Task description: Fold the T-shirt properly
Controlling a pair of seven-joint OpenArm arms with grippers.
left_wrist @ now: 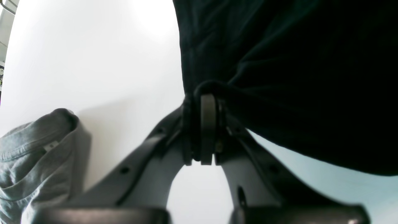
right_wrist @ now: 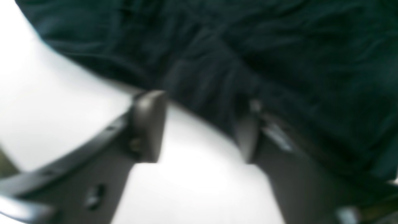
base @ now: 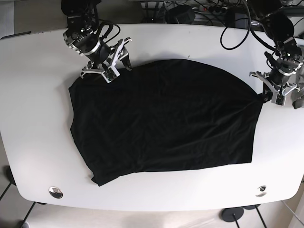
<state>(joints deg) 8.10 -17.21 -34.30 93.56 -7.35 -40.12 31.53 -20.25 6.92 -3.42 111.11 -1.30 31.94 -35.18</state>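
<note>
On a white table [base: 38,71], a black T-shirt [base: 161,118] is lying spread across the middle. The left gripper [left_wrist: 203,130] is pinching the shirt's right edge, jaws clenched on cloth; the right gripper [right_wrist: 199,124] is hovering with jaws spread at the far-left corner. A grey garment [left_wrist: 34,155] is sitting nearby. Judgement: both corners should be gripped firmly before lifting evenly.

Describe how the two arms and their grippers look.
Both arms are black with silvery joints; black cables loop around the left arm and the right arm. Each ends in a light grey bracket. The left gripper has dark grey, tapering fingers with small round holes and flat pads. The right gripper looks the same, with blocky dark tips, though blurred.
</note>
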